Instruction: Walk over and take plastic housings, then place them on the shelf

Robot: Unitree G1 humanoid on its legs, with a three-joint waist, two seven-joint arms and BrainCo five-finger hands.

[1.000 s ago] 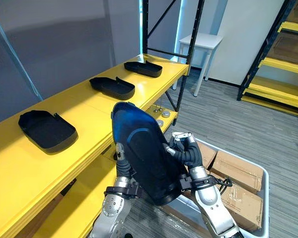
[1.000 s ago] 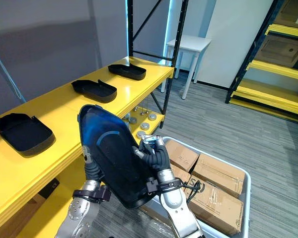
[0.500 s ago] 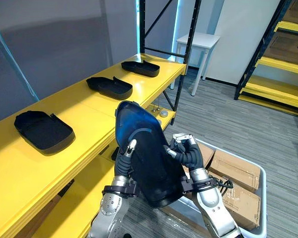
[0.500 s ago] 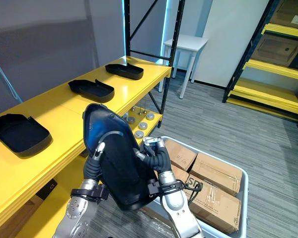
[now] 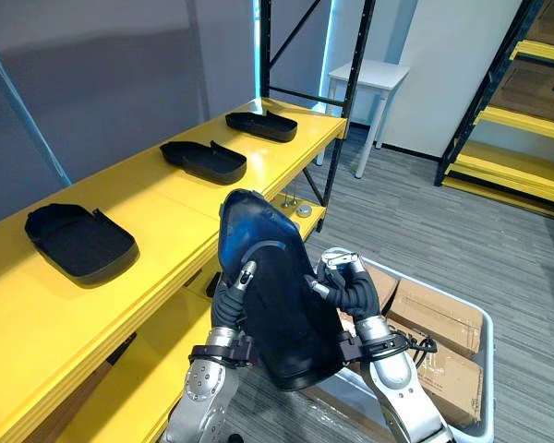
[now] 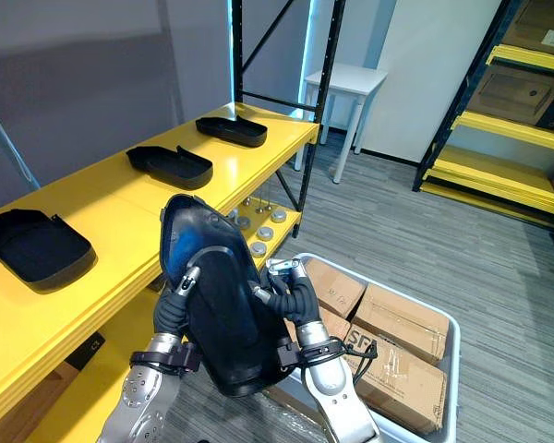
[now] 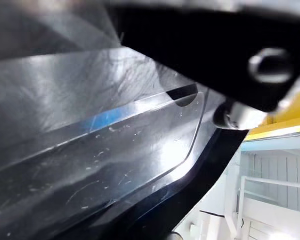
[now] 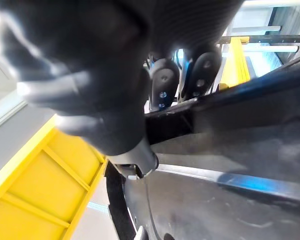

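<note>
Presently my left hand [image 5: 227, 307] and right hand [image 5: 351, 290] clasp the housing [image 5: 279, 318] by opposite rims, only the right curled round its rim. Judged light, stiff, glossy, likely slippery; rims grip best.

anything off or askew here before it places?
Nothing stands out. The held housing is tilted between left hand and right hand, the right's fingers curled on its edge. The near housing, middle housing and far housing lie flat and apart on the yellow shelf.
</note>
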